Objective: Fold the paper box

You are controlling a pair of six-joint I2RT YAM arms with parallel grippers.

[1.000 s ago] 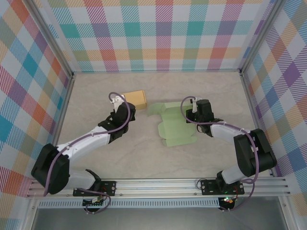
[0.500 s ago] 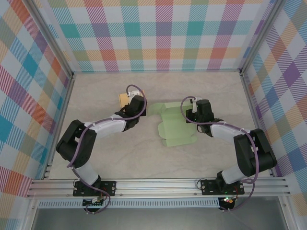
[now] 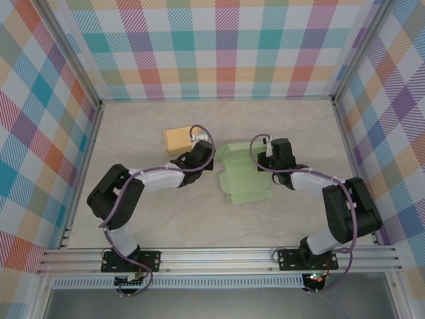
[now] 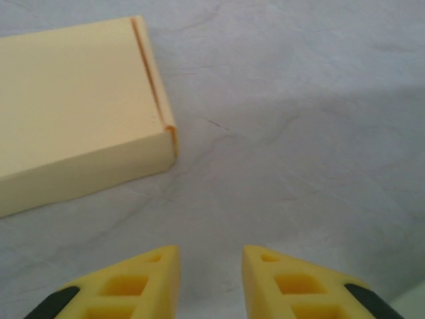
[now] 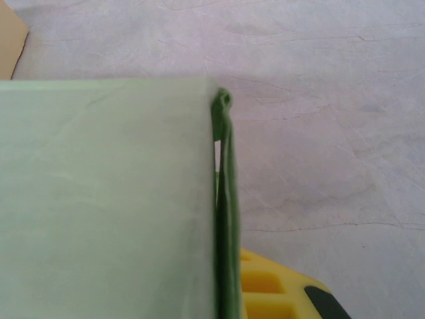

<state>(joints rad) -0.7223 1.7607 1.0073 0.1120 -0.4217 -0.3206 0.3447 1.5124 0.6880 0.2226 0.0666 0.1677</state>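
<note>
The paper box (image 3: 244, 178) is a pale green sheet lying partly folded in the middle of the table. My right gripper (image 3: 268, 161) is at its right edge and shut on a raised side flap (image 5: 224, 199). One yellow finger (image 5: 272, 292) shows beside the flap, and the other is hidden behind the green panel (image 5: 106, 199). My left gripper (image 3: 206, 157) hovers just left of the green sheet. Its yellow fingertips (image 4: 156, 266) stand apart over bare table with nothing between them. A sliver of green shows at the lower right corner (image 4: 418, 302).
A closed tan cardboard box (image 3: 182, 139) lies behind and left of my left gripper, and it appears again as the tan box (image 4: 73, 113) close ahead on the left. Plaid walls and a metal frame (image 3: 99, 113) enclose the table.
My left arm has swung right, past the tan box, to the green sheet's left edge, and its jaws have narrowed a little. The right gripper has kept its hold without moving.
</note>
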